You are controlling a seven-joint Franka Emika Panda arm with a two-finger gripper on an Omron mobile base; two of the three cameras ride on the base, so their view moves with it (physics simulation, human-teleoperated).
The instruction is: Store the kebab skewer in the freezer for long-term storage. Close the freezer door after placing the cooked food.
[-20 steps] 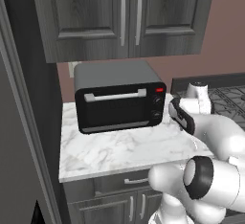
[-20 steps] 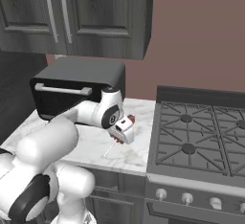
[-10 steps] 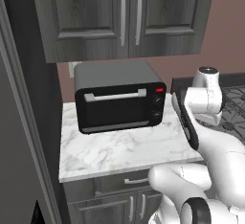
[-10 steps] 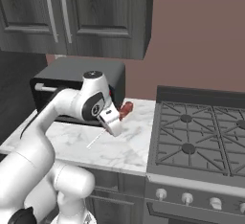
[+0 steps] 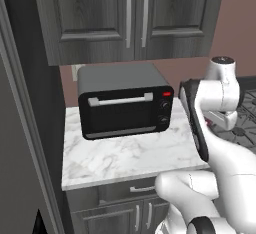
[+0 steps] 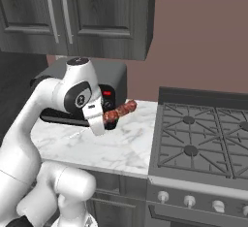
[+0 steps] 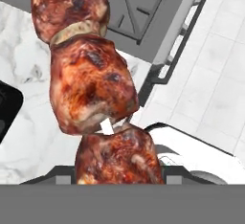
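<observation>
Reddish-brown, glossy, lumpy kebab skewer (image 7: 91, 84) clamped in hand (image 6: 107, 119) above marble counter (image 6: 97, 146).

The hand (image 6: 104, 119) has lifted the kebab skewer (image 6: 119, 112), seemingly off the counter (image 6: 123, 146).

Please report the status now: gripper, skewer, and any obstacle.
Gripper shut on kebab skewer. Skewer held above marble counter, beside toaster oven. Nothing blocking seen.

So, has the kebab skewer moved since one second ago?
Yes. The gripper has lifted the kebab skewer off the marble counter; in the right base view it is now level with the toaster oven front.
</observation>
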